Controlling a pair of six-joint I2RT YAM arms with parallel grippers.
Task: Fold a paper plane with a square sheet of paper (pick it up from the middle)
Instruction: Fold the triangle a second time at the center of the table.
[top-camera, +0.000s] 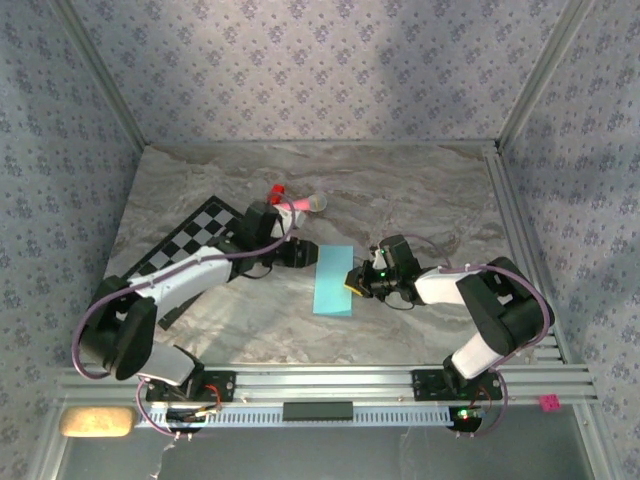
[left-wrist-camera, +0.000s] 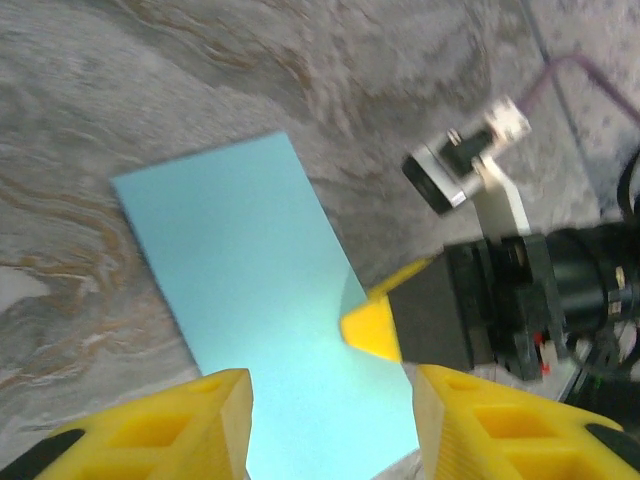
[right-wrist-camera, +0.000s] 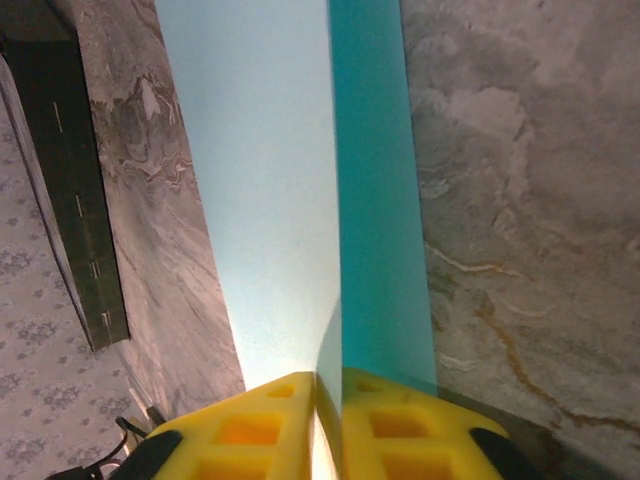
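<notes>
the square sheet of paper (top-camera: 333, 281) is lying on the marble worktop (top-camera: 420, 200) between the 2 arms, looking folded into a narrow rectangle. the right end effector (right-wrist-camera: 328, 385) is pinching its right long edge with jaws closed, probably pinning the layers together. the left end effector (left-wrist-camera: 332, 415) is hovering open by the sheet's far left corner, seemingly leaving room to press the crease or start the next fold.
</notes>
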